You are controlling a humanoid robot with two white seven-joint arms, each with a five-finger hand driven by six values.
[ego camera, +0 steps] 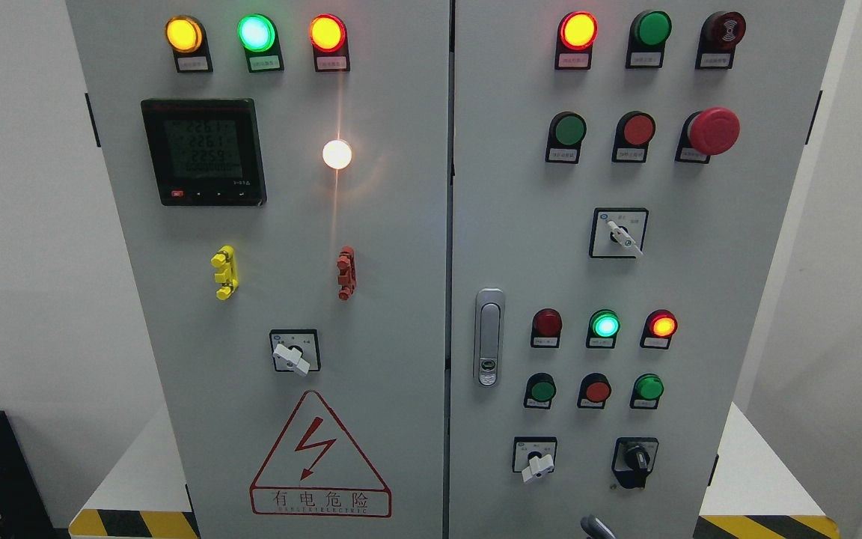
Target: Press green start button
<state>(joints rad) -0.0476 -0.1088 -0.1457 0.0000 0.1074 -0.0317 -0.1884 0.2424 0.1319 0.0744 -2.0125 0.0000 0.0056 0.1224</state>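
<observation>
A grey electrical cabinet fills the head view. Its right door point(745, 299) carries three green push buttons: one in the upper row point(570, 129), and two in the lower row at the left point(542, 390) and the right point(649, 387). Their labels are too small to read. A small grey tip of my right hand point(595, 528) shows at the bottom edge, below the lower buttons and touching none of them. The left hand is out of view.
Red buttons point(638, 129) point(596, 390) sit beside the green ones, and a red mushroom stop point(713, 130) is at the upper right. Rotary switches point(619, 233) point(536, 457) point(634, 458), lit lamps point(604, 325) and a door handle point(488, 337) are nearby. The left door has a meter point(203, 152).
</observation>
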